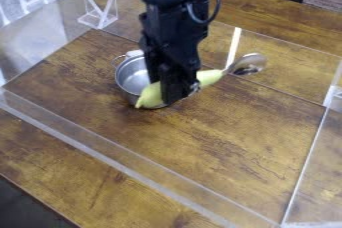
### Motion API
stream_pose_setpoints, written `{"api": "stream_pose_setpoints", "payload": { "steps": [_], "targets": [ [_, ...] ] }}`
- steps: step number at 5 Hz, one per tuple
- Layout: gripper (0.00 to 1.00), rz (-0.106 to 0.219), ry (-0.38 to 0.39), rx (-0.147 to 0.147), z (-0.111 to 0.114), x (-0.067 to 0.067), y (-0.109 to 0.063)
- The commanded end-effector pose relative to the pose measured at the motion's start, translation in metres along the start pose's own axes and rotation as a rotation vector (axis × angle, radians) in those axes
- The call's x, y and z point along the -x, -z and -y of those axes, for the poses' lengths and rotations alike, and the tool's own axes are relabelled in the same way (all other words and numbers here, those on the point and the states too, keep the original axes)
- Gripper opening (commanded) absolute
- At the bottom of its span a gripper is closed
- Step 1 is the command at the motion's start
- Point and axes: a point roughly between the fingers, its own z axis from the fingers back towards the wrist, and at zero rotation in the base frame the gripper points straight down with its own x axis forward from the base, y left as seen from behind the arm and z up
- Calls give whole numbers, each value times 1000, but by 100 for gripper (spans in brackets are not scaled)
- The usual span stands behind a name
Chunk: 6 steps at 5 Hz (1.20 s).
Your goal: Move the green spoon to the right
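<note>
Gripper is pinching the spoon by its handle, over the pot's right half.

- Steel pot, centre frame: right half hidden behind the arm.
- Green spoon: handle's middle covered by the gripper; fingertips blurred.
- Arm: cut off by the top edge.

Steel pot blocking just behind the tool, clear panels walling the edges, bare wooden table ahead
</note>
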Motion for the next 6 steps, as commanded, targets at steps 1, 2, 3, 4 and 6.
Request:
{"api": "stream_pose_setpoints", "payload": {
  "steps": [1, 2, 3, 4, 6],
  "targets": [
    [0, 66, 28, -28, -2, -7, -23],
    [0, 56, 50, -23, -5, -11, -24],
    [0, 47, 47, -25, -22, -6, -19],
    [0, 39, 42, -25, -37, 2, -14],
    [0, 28, -34, -35, -35, 16, -4]
  ]
}}
